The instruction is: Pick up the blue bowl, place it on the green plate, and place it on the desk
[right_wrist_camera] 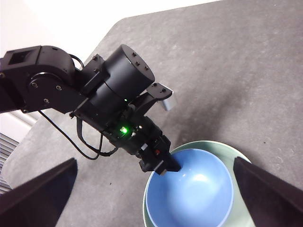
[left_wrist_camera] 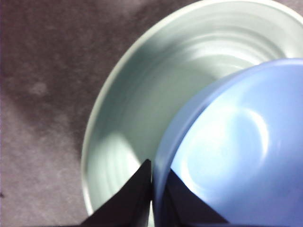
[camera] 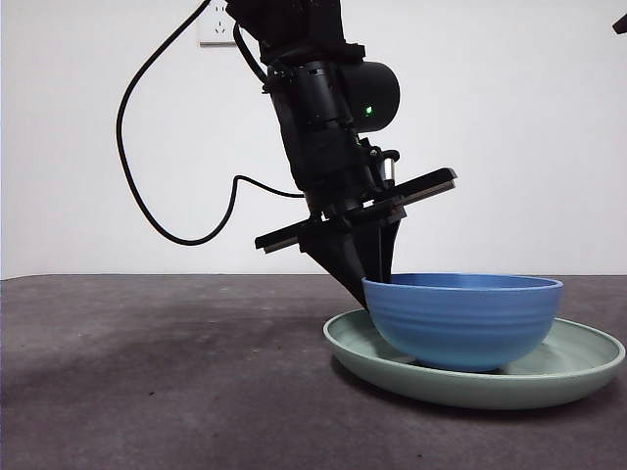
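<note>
- Blue bowl [camera: 462,320]: sits upright inside the green plate [camera: 578,367], toward one side rather than dead centre, its base apparently resting on the plate's floor.
- Green plate: flat on the desk [camera: 147,372], nothing else on it.
- Left gripper [left_wrist_camera: 152,189]: reaches down at a slant to the bowl's near rim; one black jaw inside the wall, one outside, pinched together on the rim.
- Right gripper [right_wrist_camera: 151,198]: held high and well apart from the work, jaws spread wide, nothing between them; it looks down on the other arm.
- Step in hand, by my reckoning: the bowl has reached the plate and is at the point of release.
- Next move calls for: parting the jaws without dragging the rim, then lifting straight clear so the bowl does not tip or slide across the glossy plate.
</note>
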Robot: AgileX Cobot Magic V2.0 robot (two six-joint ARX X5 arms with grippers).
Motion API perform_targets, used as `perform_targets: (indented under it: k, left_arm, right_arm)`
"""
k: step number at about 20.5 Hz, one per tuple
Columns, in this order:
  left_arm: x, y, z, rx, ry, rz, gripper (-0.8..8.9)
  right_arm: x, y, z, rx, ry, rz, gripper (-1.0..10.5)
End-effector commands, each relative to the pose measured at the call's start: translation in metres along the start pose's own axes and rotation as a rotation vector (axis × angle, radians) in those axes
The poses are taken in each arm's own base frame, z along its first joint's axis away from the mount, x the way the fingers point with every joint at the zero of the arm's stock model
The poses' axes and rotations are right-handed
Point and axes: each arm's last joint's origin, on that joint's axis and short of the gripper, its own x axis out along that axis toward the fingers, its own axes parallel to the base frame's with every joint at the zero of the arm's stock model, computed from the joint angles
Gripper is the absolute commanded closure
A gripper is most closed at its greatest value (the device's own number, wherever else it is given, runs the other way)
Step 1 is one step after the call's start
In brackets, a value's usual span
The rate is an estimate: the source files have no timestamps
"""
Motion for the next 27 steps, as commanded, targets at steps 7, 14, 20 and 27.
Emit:
perform_targets:
  k: [7, 14, 20, 27]
  left_arm:
    - [0.001, -0.006, 0.008, 0.014, -0.038, -0.014, 3.70]
    - [-0.070, -0.020, 0.020, 0.129, -0.041, 0.026, 1.58]
    - [-0.161, -0.027, -0.009, 0.220, -0.120, 0.099, 1.57]
    - [-0.282, -0.036, -0.083, 0.325, -0.354, 0.068, 1.58]
  right_arm:
    - [-0.002, 0.002, 0.004, -0.027, -0.006, 0.003, 3.9]
    - [-0.002, 0.002, 0.004, -0.028, -0.007, 0.003, 3.9]
    - [-0.002, 0.002, 0.004, -0.032, -0.007, 0.002, 3.9]
    - [-0.002, 0.002, 0.004, -0.035, -0.006, 0.002, 3.9]
